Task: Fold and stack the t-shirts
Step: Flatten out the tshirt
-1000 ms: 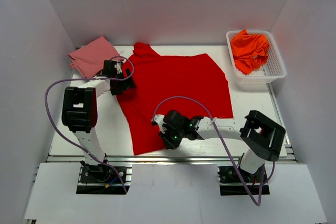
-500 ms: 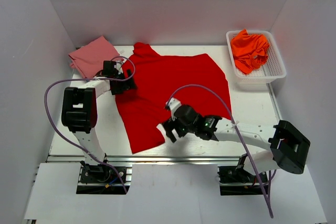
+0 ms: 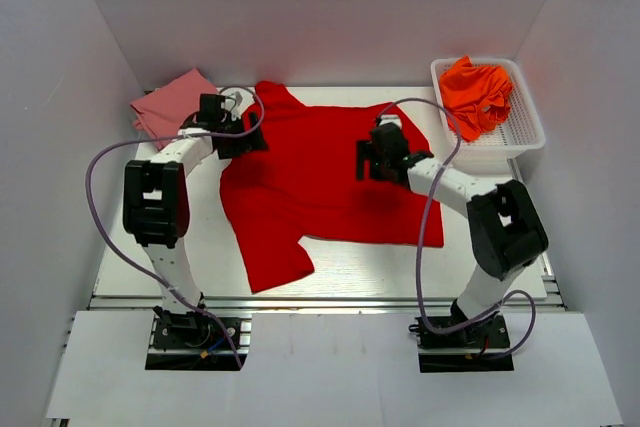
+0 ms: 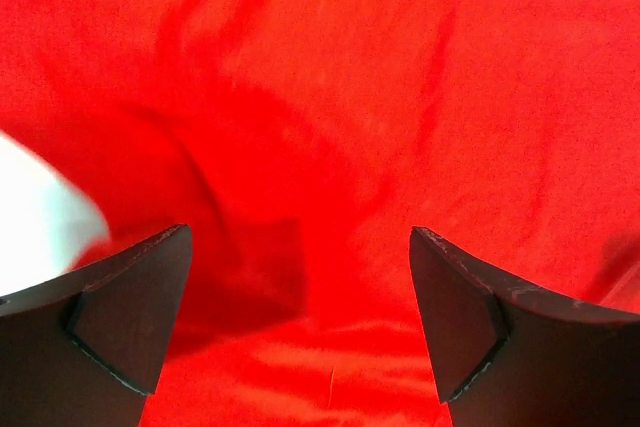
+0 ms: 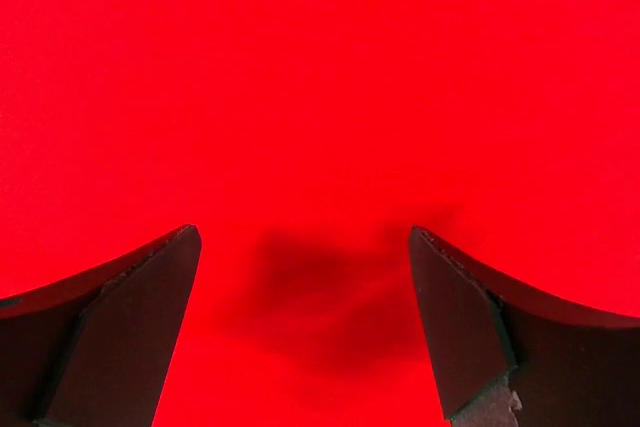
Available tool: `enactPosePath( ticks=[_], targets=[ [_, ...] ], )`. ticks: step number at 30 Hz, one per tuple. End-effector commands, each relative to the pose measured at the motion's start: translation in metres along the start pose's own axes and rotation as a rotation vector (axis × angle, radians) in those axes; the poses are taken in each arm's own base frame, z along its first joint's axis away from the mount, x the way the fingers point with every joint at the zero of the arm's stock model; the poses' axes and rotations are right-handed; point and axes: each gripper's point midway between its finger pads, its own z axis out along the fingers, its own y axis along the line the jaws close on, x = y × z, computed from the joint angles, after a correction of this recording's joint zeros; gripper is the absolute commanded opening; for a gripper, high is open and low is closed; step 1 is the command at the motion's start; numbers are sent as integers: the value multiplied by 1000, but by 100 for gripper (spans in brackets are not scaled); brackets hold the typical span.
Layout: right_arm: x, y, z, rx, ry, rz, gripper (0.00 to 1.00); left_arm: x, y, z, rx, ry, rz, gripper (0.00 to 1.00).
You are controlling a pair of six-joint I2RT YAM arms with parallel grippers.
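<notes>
White bench [image 3: 360, 265], top view: red t-shirt [image 3: 310, 182] spread out mid-bench; pink t-shirt [image 3: 165, 102] folded at far-left corner; orange t-shirts [image 3: 475, 87] bunched in basket [image 3: 525, 132], far right. Left wrist: left jaws spread wide over red t-shirt [image 4: 380, 97], pinching nothing. Right wrist: right jaws spread wide above smooth red t-shirt [image 5: 320, 77], pinching nothing.

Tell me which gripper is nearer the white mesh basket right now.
Right. The right gripper hovers over the red shirt's far right part, a short way left of the basket. The left gripper is across the shirt at its far left edge, beside the pink shirt.
</notes>
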Motion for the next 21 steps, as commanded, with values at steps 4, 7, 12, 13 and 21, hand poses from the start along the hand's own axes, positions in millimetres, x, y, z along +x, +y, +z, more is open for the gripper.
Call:
enactPosePath(
  ticks=[4, 7, 12, 13, 21],
  targets=[
    [-26, -42, 34, 49, 69, 100, 90, -39, -13, 13, 47, -31, 55, 100],
    [-29, -59, 51, 49, 94, 126, 90, -46, 0, 40, 9, 8, 65, 100],
    [-17, -80, 84, 75, 205, 132, 90, -67, 5, 75, -34, 20, 122, 100],
    [-34, -86, 86, 90, 173, 131, 90, -70, 6, 80, -32, 15, 124, 100],
    [-31, -100, 127, 52, 244, 160, 90, -68, 4, 134, 74, 21, 140, 100]
  ],
)
